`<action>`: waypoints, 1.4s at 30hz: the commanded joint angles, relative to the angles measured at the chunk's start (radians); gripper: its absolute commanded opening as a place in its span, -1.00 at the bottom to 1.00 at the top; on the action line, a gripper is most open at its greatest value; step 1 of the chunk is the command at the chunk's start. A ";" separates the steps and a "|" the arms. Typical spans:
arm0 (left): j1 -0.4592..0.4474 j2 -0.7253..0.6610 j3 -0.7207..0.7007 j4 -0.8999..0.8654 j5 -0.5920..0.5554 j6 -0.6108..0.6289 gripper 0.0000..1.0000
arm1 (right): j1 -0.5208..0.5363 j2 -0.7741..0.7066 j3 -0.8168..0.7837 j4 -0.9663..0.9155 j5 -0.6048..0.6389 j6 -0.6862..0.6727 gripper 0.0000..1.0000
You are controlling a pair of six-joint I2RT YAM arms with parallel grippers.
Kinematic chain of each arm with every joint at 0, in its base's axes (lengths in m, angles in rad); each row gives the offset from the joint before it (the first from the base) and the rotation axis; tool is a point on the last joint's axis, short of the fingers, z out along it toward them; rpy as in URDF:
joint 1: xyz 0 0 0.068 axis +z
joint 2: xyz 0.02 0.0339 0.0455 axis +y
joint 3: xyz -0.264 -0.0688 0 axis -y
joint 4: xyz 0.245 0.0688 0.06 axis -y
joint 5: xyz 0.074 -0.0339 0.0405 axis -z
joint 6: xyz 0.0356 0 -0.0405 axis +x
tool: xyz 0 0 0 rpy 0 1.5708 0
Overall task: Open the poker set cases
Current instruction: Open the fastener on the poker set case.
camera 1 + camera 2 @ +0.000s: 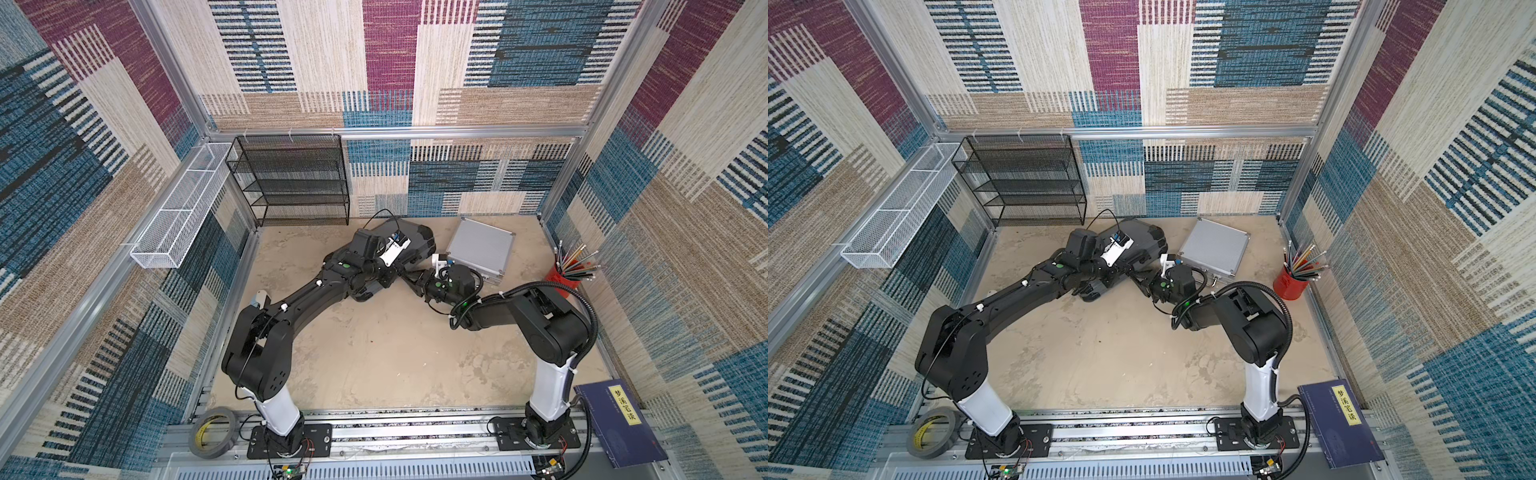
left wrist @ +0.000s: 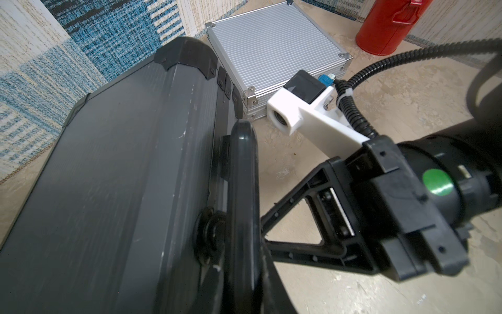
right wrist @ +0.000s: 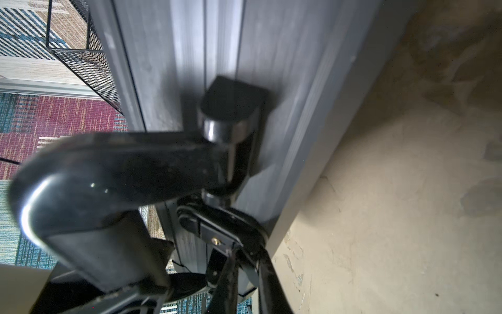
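Note:
The large dark grey poker set case (image 1: 419,237) (image 1: 1148,237) (image 2: 108,176) (image 3: 271,68) lies at the back centre, lid down. The ribbed silver case (image 1: 480,247) (image 1: 1214,247) (image 2: 274,54) lies closed to its right. My left gripper (image 1: 392,274) (image 2: 241,295) is shut on the dark case's black handle (image 2: 241,168) (image 3: 108,168). My right gripper (image 1: 409,277) (image 1: 1136,276) (image 3: 243,254) reaches in from the right, its fingers slightly open at the black latch (image 3: 217,236) beside the handle's hinge. The arms hide much of the dark case in both top views.
A black wire-mesh rack (image 1: 299,178) stands against the back wall, close behind the dark case. A white wire basket (image 1: 178,208) hangs on the left wall. A red cup of pencils (image 1: 561,278) stands at the right, a blue book (image 1: 619,424) and a tape roll (image 1: 214,432) in front.

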 commanded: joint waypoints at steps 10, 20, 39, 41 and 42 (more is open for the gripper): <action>-0.012 -0.013 -0.005 0.069 0.096 -0.017 -1.00 | 0.001 -0.048 0.010 -0.057 0.079 -0.025 -0.77; -0.020 -0.015 -0.006 0.067 0.089 -0.009 -1.00 | 0.000 -0.077 0.022 -0.145 0.105 -0.041 -0.79; -0.031 0.000 -0.011 0.048 0.049 0.033 -1.00 | 0.001 -0.105 0.065 -0.326 0.160 -0.030 -0.80; -0.031 0.003 -0.011 0.048 0.047 0.033 -1.00 | 0.001 -0.104 0.087 -0.368 0.164 -0.035 -0.81; -0.031 0.005 -0.011 0.048 0.048 0.034 -1.00 | 0.001 -0.100 0.100 -0.396 0.161 -0.032 -0.83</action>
